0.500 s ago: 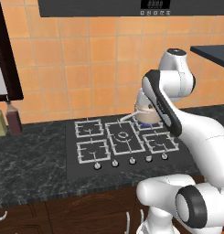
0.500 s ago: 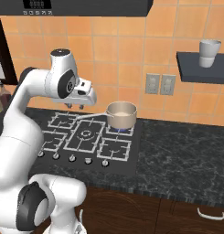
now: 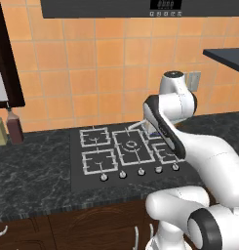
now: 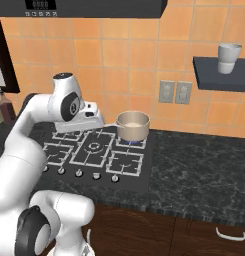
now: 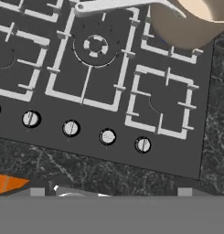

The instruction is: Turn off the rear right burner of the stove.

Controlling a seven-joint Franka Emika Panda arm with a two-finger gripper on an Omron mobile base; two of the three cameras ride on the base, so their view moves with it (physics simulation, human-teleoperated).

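Note:
The stove [image 4: 144, 176] is a black glass cooktop with five grey grates and a front row of five silver knobs [image 5: 70, 128]. The rear right burner [image 4: 132, 143] shows a blue flame under a tan metal pot [image 4: 133, 125], whose long handle [image 5: 113, 4] points left over the middle grate. In the hand view this burner's grate [image 5: 170, 52] sticks out below the pot [image 5: 191, 20]. My gripper [image 4: 93, 125] hangs above the middle of the stove, left of the pot, touching nothing. Its fingertips [image 5: 37, 192] barely rise at the frame's bottom, far apart, so it is open.
Dark marbled counter [image 4: 204, 170] surrounds the stove [image 3: 91, 171]. Two bottles [image 3: 13, 128] stand at the far left against the orange tiled wall. A dark shelf [image 4: 221, 66] with a white cup [image 4: 228, 57] hangs at the right. A range hood [image 3: 140, 7] spans overhead.
The arm has bent lower and the hand has come down toward the cooktop, now covering the pot in the left base view. Stove, pot and base have stayed put.

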